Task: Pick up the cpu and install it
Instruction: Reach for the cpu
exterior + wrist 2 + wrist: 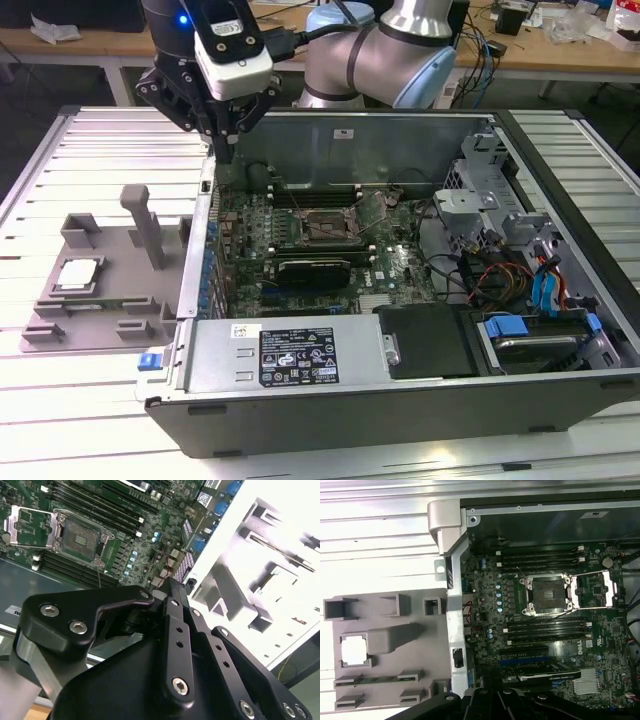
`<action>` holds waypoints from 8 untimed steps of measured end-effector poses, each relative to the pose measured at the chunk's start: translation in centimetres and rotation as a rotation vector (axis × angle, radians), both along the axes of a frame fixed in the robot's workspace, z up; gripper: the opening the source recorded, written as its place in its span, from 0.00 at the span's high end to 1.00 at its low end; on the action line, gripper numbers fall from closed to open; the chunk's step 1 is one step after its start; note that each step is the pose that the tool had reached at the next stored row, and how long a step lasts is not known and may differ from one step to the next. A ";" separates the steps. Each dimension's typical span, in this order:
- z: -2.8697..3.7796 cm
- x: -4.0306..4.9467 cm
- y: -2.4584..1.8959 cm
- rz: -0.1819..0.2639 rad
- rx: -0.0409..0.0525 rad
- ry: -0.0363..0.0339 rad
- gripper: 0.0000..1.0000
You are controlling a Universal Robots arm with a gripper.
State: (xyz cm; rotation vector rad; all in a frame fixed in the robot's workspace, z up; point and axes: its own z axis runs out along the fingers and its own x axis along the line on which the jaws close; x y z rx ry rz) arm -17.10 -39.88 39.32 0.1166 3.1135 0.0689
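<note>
Currently we find the cpu (78, 275) seated in a grey holder (135, 292) on the counter (100, 150), at the exterior view's left. Right of it, the gripper (227, 148) hangs over the far left corner of the computer case (400, 140), fingers clenched on nothing. Further right, the motherboard socket (325, 228) lies open.

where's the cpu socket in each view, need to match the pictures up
Exterior view: the socket in the middle of the motherboard, on the exterior view's right of the grey holder.
First wrist view: the socket between two banks of memory slots.
Second wrist view: the socket between the same banks.
Shared landmark: the grey holder outside the case.
</note>
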 end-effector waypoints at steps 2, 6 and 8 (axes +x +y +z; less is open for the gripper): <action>0.00 -0.27 0.00 0.000 0.0000 0.0001 0.89; 0.00 -0.73 0.00 0.000 -0.0001 0.0001 0.89; 0.00 -1.01 0.00 0.000 0.0000 0.0000 0.89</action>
